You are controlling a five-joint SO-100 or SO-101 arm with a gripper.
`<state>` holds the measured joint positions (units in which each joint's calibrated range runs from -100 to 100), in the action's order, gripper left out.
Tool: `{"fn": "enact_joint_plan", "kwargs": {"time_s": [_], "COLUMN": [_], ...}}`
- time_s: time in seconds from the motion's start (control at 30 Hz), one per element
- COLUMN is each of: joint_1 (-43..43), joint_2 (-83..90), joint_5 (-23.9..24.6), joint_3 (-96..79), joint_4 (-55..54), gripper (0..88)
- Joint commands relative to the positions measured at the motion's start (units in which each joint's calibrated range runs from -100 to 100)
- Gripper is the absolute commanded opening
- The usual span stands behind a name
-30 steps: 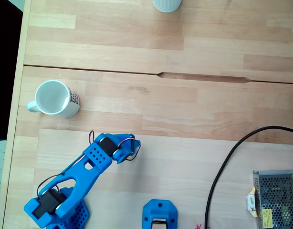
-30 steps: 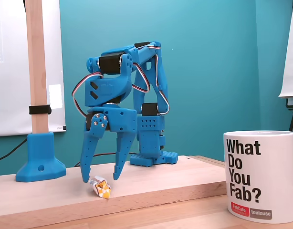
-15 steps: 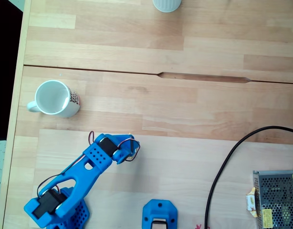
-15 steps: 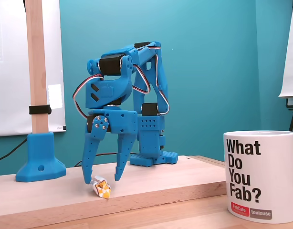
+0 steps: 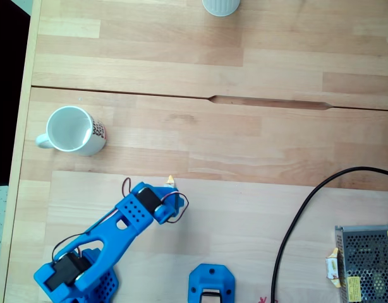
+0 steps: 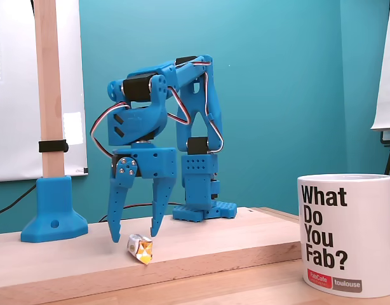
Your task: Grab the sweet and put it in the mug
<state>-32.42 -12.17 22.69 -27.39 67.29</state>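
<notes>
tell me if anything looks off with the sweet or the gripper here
The sweet sits right at the edge of the raised board, lying on its side beside the near fingertip rather than between the fingers. The gripper is open above it and grips nothing. The mug stands upright, undamaged.

Top-down view — low table-level side view

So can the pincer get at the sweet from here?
Probably yes: the pincer hangs open just above the board, and the sweet lies uncovered by its right fingertip, slightly outside the gap, so a small shift is needed.
</notes>
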Motion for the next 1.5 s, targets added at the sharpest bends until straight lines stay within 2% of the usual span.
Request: {"fn": "enact_joint_plan", "kwargs": {"time_s": [0.0,1.47], "joint_1": [-0.9,-0.8], "joint_2": [0.2,-3.9], "joint_5": [0.0,0.4], "joint_3": [0.1,8.4], "joint_4": [0.3,0.2], "gripper": [20.7,20.7]}}
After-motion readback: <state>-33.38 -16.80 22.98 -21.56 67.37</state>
